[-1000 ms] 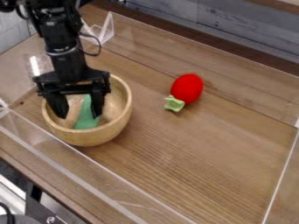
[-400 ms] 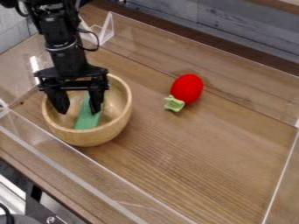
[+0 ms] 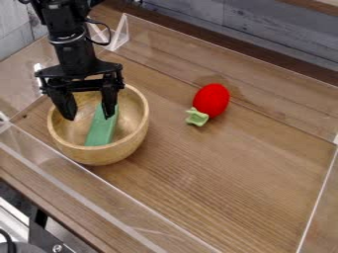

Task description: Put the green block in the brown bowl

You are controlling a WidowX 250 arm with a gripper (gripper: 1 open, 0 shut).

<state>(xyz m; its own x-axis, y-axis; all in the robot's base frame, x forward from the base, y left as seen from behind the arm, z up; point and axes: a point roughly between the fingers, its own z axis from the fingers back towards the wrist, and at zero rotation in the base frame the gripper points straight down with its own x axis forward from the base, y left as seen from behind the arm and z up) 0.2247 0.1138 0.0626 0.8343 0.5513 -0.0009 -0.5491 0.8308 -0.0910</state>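
So the green block [image 3: 99, 130] is seated in the brown bowl [image 3: 130, 143], just below the gripper [image 3: 89, 107]; its jaws are spread wide, with nothing gripped.

The wooden table [image 3: 218, 188] carries the bowl [image 3: 129, 148], a red object [image 3: 211, 99] (perhaps round) and a pale-green piece [image 3: 197, 118].

And there, the claw [image 3: 87, 105] covers the bowl's [image 3: 128, 144] rim around eleven o'clock; the arm [image 3: 63, 22] runs off-frame at eleven!
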